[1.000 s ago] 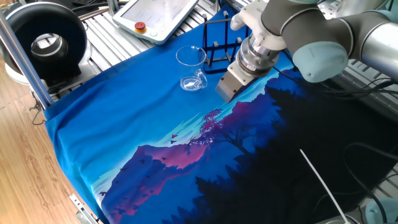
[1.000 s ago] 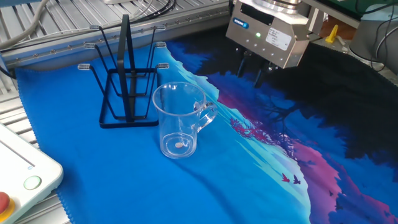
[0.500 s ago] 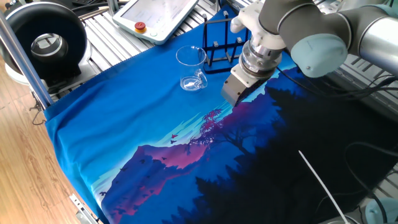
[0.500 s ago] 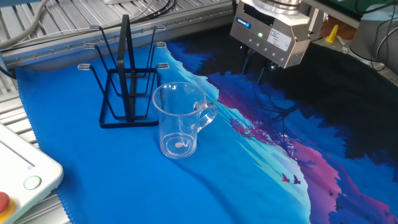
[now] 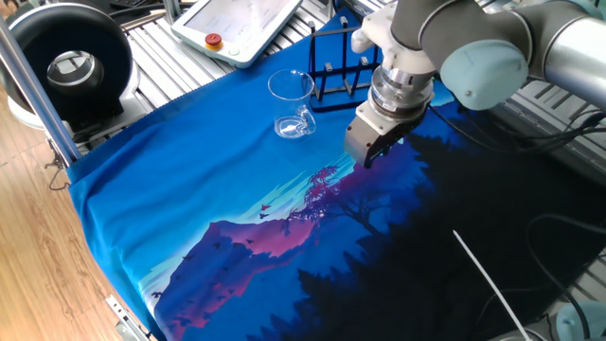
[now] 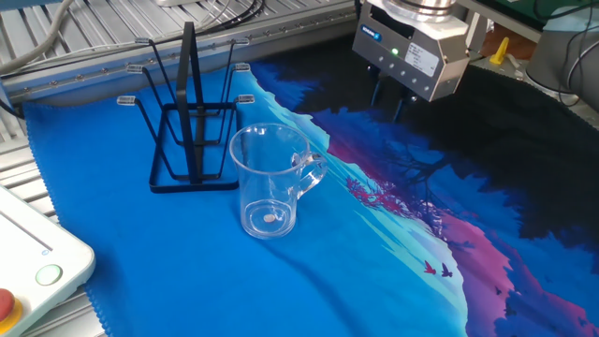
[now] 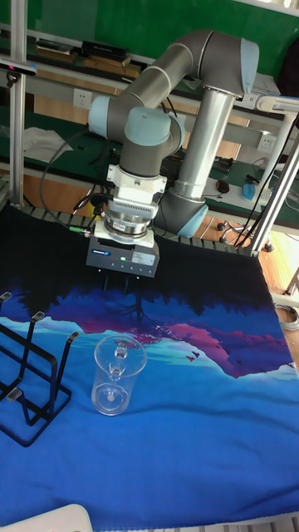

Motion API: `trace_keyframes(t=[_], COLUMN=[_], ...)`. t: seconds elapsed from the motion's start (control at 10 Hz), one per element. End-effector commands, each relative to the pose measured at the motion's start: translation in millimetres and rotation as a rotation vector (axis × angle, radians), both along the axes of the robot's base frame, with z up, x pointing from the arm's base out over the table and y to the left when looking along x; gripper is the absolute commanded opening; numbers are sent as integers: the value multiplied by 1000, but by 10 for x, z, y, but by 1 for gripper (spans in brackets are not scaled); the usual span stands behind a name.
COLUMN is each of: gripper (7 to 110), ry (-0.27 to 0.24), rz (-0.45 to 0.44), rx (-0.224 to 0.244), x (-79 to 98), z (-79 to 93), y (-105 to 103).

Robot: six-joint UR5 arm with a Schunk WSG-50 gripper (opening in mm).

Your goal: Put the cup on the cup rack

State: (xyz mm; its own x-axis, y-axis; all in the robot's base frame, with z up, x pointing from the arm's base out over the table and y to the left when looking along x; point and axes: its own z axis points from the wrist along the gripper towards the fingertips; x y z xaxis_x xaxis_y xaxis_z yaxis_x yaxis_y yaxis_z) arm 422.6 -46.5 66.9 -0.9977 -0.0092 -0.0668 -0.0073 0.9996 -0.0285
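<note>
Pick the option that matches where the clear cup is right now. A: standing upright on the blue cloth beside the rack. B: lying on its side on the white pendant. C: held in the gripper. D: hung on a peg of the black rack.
A: the cup stands upright on the cloth next to the cup rack, while the gripper hangs apart from it, holding nothing.

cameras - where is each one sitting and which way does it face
One fixed view: high, off the table's corner, looking down at the cup, with gripper and arm.
The other fixed view: low, near the pendant, facing the cup rack; only the gripper shows.
Tall fixed view: at the table's front, facing the whole arm.
All three share cup, rack and gripper.
</note>
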Motion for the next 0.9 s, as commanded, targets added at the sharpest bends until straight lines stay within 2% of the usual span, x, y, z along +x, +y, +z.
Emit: trace_keyframes(t=[0.0, 0.1, 0.2, 0.3, 0.6, 0.7, 0.8], gripper=[44, 22, 22, 22, 22, 44, 44], ry=[1, -17, -56, -78, -113, -119, -129], rz=[-3, 2, 17, 35, 53, 49, 52], rx=[5, 1, 3, 50, 52, 58, 70], x=[-2, 44, 142, 195, 282, 297, 320], z=[11, 15, 25, 32, 47, 50, 56], y=[3, -5, 3, 125, 136, 151, 181])
